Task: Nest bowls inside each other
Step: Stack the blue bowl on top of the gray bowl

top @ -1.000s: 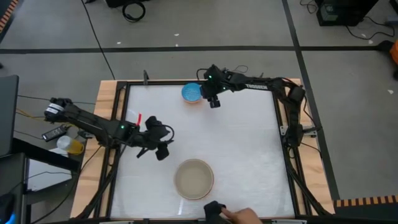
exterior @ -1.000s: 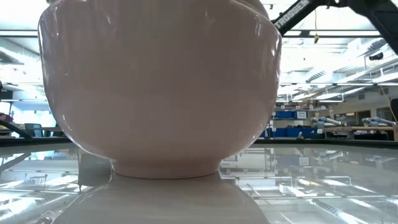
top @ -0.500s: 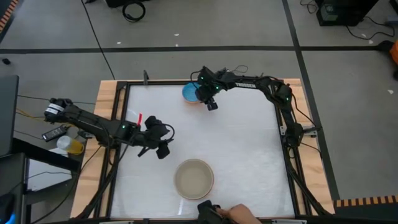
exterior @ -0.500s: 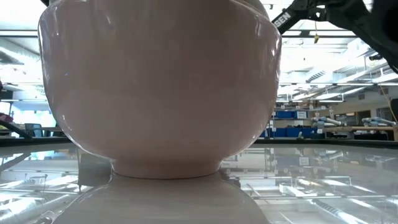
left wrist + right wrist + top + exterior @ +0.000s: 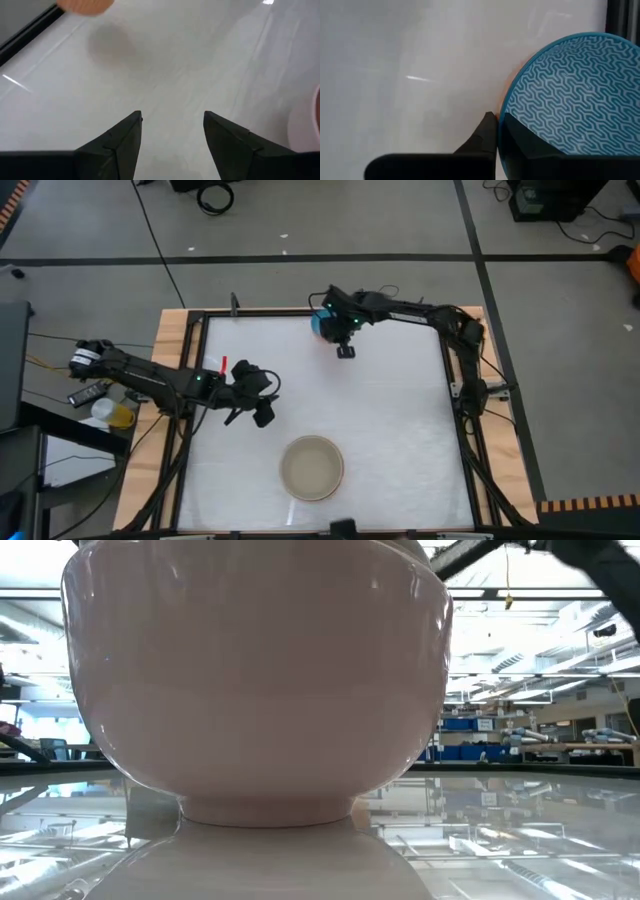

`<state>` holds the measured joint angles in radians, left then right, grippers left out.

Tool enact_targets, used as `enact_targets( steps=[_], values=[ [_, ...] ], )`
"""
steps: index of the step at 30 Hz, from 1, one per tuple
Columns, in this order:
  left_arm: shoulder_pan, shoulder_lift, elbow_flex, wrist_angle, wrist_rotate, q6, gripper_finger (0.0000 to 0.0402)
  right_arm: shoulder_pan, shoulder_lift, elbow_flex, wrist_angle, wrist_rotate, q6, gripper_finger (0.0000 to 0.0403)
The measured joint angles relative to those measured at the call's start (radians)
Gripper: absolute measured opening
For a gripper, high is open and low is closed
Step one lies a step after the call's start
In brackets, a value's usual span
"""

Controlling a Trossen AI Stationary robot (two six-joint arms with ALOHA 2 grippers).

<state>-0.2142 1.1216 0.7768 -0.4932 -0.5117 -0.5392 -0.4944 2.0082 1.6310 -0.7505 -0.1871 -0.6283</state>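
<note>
A small bright blue bowl (image 5: 320,322) with a patterned inside (image 5: 565,95) is at the table's far edge, mostly hidden under my right gripper (image 5: 341,332), which is shut on it. A large grey-beige bowl (image 5: 312,467) stands on its foot (image 5: 265,810) near the table's near edge and fills the low view. My left gripper (image 5: 262,411) hovers open over bare table at the left, and the large bowl's edge (image 5: 316,120) shows to one side of it. Nothing is between its fingers (image 5: 172,117). My right gripper pinches the blue bowl's rim (image 5: 506,131), one finger outside the wall (image 5: 485,132) and one inside the hollow (image 5: 520,137). The fingers come slanting down from above. The bowl sits tilted in the hold, its inside turned toward the wrist camera.
A dark frame (image 5: 300,312) borders the white table on all sides. A small red piece (image 5: 222,369) sits by the left frame rail. Bare table lies between the blue bowl and the large bowl.
My right gripper has shut on the blue bowl's rim and has drawn a little up and toward the table's near edge. The bowl has tipped up and shifted with it. A person's hand at the near edge has pulled back out of the high view.
</note>
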Motion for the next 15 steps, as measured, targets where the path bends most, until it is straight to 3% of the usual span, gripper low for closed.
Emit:
enact_targets(
  steps=[8,15],
  values=[
    [-0.048,-0.038,0.000,-0.028,-0.119,0.006,0.0215,0.261,-0.216,0.001,-0.075,-0.018,0.227,0.0015],
    [-0.127,-0.069,0.000,-0.136,-0.220,-0.082,0.0214,0.594,-0.230,0.000,-0.020,0.033,0.380,0.0015]
  ],
)
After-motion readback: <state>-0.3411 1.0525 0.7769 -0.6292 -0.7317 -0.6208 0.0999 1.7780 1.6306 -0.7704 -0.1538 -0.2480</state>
